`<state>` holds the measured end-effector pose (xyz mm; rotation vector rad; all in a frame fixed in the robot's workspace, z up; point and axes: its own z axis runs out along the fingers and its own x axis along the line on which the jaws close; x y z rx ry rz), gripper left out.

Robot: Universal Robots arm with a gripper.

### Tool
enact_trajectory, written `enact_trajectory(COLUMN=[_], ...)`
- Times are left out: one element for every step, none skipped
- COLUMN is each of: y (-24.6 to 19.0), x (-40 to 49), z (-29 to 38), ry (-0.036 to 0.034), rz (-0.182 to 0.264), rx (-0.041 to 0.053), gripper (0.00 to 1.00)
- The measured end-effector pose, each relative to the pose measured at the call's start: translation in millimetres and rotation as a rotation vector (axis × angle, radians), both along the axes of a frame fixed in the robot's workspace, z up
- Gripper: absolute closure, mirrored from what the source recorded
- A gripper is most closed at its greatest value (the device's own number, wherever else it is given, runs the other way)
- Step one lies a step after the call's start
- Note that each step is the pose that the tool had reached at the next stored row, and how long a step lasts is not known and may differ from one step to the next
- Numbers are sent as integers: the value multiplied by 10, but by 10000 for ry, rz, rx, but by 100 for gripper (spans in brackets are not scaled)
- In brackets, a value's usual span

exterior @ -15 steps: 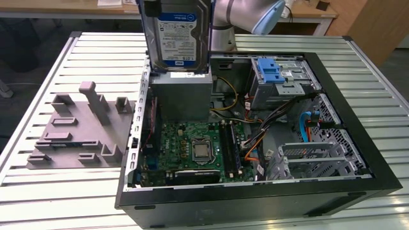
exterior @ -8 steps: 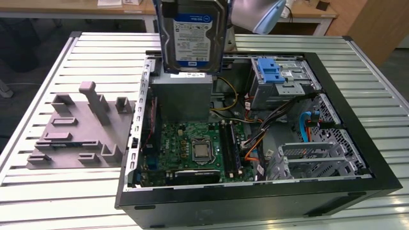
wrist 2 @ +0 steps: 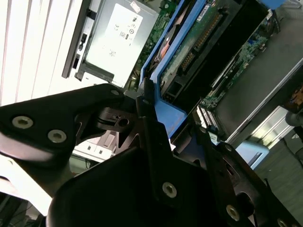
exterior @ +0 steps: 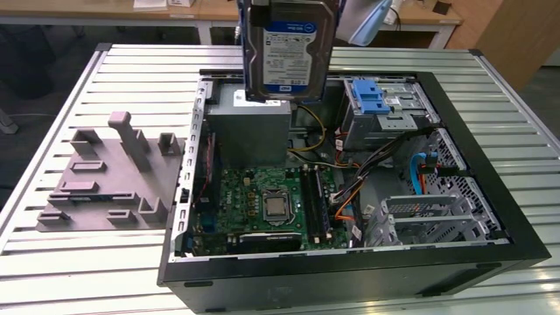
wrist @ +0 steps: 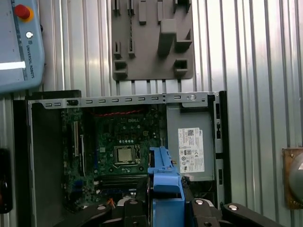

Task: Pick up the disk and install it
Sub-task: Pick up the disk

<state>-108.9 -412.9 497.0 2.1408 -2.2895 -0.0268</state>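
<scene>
The disk (exterior: 289, 49) hangs upright high over the back of the open computer case (exterior: 490, 190), its blue-and-white label facing the exterior camera. In the second wrist view its green circuit-board side (wrist 2: 199, 42) and blue bracket (wrist 2: 156, 71) run away from my gripper (wrist 2: 165, 123), whose black fingers (wrist 2: 151, 142) are shut on the bracket end. In the first wrist view the blue bracket (wrist: 164, 179) sits between the jaws of my gripper (wrist: 165, 208), above the motherboard (wrist: 120, 142).
A drive cage with a blue latch (exterior: 378, 98) sits at the case's back right in the exterior view. The grey box with a white sticker (exterior: 249, 128) stands below the disk. A grey fixture plate (exterior: 109, 177) lies beside the case on the slatted table (exterior: 61, 269).
</scene>
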Motion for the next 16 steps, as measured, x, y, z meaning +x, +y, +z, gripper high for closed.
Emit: enact_trajectory(y=[-6,-16,-28,-44,-62,-80,-100,-117,-131,-140,-148,-155,-162,-169,-177,-180], x=[30,56,79,95,107,116,125,140,166,197,237,272,307,335,352,356], z=[-3,-5,-6,-8,-11,-13,-15,-18,-21,-23,-26,-28,-31,-33,-34,-35], ry=[1,2,4,5,4,4,5,5,6,8,10,14,16,20,26,30], rz=[-1,-1,0,0,0,-1,0,0,0,-1,-1,-1,1,0,0,0], rx=[1,1,-1,-1,1,1,0,1,1,1,0,0,0,0,1,7], gripper=[64,64,64,64,64,64,64,64,64,64,64,64,64,64,64,64])
